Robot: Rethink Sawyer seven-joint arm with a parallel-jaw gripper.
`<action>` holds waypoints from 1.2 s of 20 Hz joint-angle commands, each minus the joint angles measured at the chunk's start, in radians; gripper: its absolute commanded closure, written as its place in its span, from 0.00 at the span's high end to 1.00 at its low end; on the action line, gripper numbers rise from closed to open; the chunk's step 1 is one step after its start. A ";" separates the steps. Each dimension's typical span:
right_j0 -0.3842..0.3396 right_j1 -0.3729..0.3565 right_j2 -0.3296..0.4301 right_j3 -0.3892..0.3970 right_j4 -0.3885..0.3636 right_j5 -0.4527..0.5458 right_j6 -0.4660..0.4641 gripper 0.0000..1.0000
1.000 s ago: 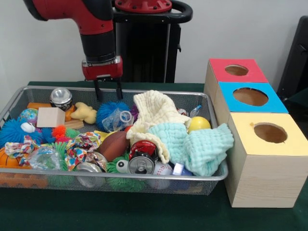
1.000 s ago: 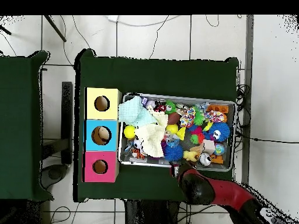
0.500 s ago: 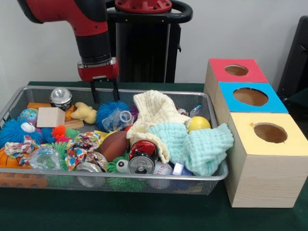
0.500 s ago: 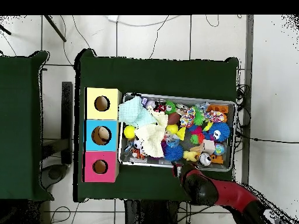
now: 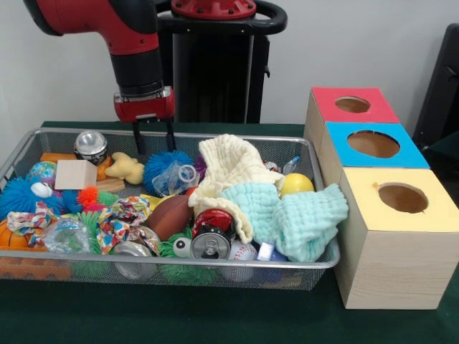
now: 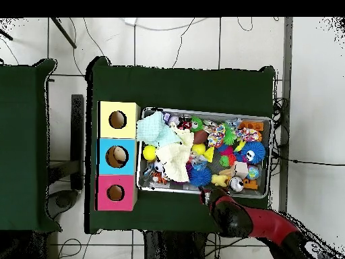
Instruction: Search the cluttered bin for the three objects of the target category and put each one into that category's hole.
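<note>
The cluttered bin (image 5: 287,140) is a wide silver wire-mesh basket full of toys, cans and cloths; it also shows in the overhead view (image 6: 209,112). My gripper (image 5: 153,140) hangs open and empty over the bin's far rim, just above a blue spiky ball (image 5: 159,166) and a yellow toy (image 5: 128,167). In the overhead view only the red arm (image 6: 232,214) shows at the bin's lower edge. To the right in the front view stand three wooden boxes with round holes: red (image 5: 351,107), blue (image 5: 373,147) and yellow (image 5: 398,215).
In the bin lie a silver can (image 5: 91,145), a wooden block (image 5: 75,174), a cream cloth (image 5: 229,165), a mint cloth (image 5: 294,215), a yellow ball (image 5: 296,184), a brown football (image 5: 170,215) and a red can (image 5: 213,233). The black pedestal (image 5: 215,64) stands behind.
In the front view the gripper has shifted a little to the left along the bin's far rim. It stays open and empty. Nothing in the bin has moved.
</note>
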 commanded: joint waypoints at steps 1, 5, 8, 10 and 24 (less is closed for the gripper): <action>0.043 0.011 -0.050 -0.159 0.007 -0.012 0.123 1.00; 0.178 0.011 -0.259 -0.189 0.165 -0.035 0.320 1.00; 0.225 0.023 -0.351 -0.182 0.269 -0.108 0.389 1.00; 0.232 0.039 -0.376 -0.177 0.326 -0.124 0.405 1.00; 0.273 0.045 -0.424 -0.181 0.494 -0.144 0.375 1.00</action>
